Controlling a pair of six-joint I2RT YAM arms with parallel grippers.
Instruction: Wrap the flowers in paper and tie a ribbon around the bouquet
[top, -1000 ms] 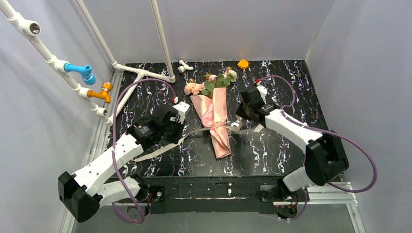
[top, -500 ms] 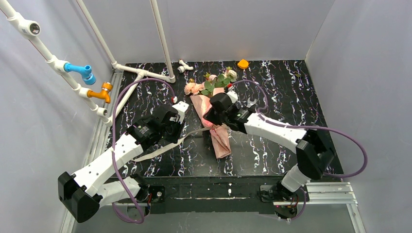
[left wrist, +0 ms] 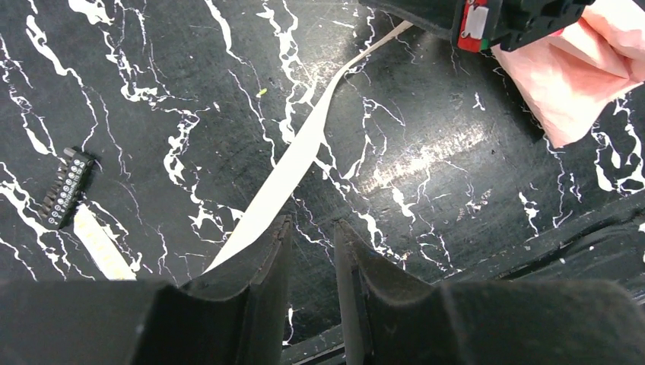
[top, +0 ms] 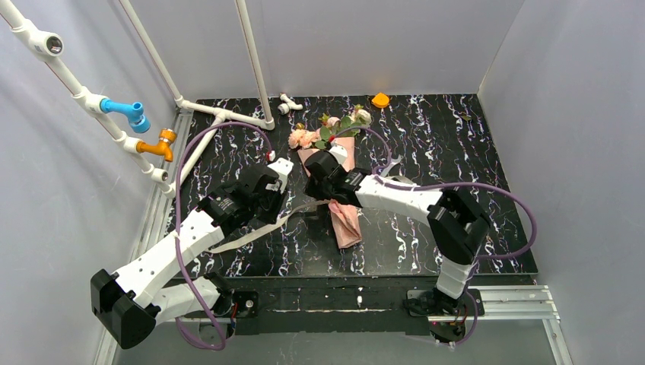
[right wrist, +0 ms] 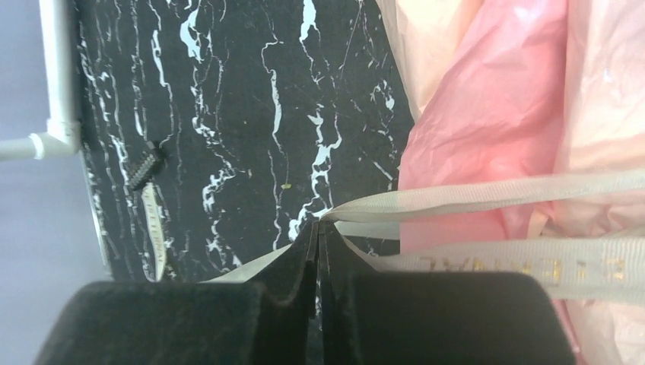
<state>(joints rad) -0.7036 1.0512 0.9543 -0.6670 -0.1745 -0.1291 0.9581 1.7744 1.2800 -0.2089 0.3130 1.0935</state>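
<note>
A bouquet [top: 347, 224] of pale pink and cream roses [top: 335, 125] with round green leaves, bundled in a cone of crinkled salmon-pink paper [right wrist: 494, 114], lay on the black, white-veined marble counter [top: 441, 137], blooms toward the far side and pointed end toward the arms' bases. Reaching across the cone, the right claw [right wrist: 318, 226] was clenched on a fold of the limp, flat beige fabric ribbon [left wrist: 304, 144] just beside the paper's edge; two runs of the strip crossed the paper from there. The ribbon trailed over the counter to the left claw [left wrist: 310, 228], whose fingers stood slightly apart, released, with bare counter showing between them; the strip passed under the outer side of one finger. A small black rack of screwdriver bits [left wrist: 67, 186] lay off to that side
</note>
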